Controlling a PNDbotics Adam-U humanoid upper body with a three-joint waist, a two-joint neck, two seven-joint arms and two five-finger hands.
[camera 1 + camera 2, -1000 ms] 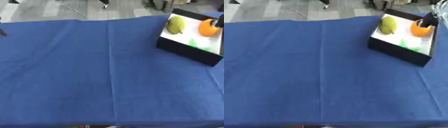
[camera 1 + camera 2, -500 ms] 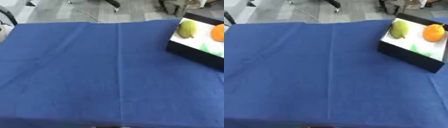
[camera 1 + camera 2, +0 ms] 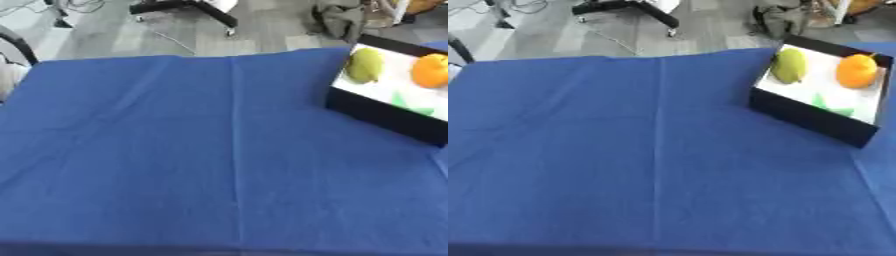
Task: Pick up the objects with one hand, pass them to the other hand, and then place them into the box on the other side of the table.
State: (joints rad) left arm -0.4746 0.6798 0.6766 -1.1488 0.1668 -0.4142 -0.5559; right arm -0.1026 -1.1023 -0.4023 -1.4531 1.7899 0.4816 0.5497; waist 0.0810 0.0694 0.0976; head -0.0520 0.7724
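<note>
left eye view: a blue cloth-covered table [image 3: 175, 165]; a black box [image 3: 385, 112] sits at its far right corner, partly cut off. neither robot hand shows, so finger state cannot be told.

right eye view: the box holds a green fruit [image 3: 789, 65], an orange fruit [image 3: 856, 71] and a green scrap [image 3: 830, 106]. risk: a returning hand could nudge the box.

Box [image 3: 810, 117] at table's [image 3: 623, 165] far right, three objects [image 3: 789, 66] inside it
</note>
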